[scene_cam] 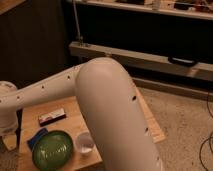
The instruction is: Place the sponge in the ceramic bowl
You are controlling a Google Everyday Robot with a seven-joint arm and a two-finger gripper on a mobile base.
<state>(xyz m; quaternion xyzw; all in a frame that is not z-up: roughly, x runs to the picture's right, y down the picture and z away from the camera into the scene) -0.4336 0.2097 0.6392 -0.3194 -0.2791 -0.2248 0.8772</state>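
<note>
Jaws' state I cannot tell; the gripper (10, 141) hangs off the desk's (70, 127) left edge. The sponge (37, 136) lies against the ceramic bowl (52, 150), so I'd grasp it squarely from above.

One sponge (37, 136), one green bowl (52, 150), one cup (85, 143), one box (52, 116).

A thick white robot arm (110, 115) reaches left over a light wooden worktop (75, 112), its gripper hidden past the left edge. A flat blue sponge (36, 136) lies just beside a glossy green ceramic bowl (52, 150), with a translucent white cup (85, 143) on the bowl's other side and a white-and-red rectangular box (52, 116) behind
</note>
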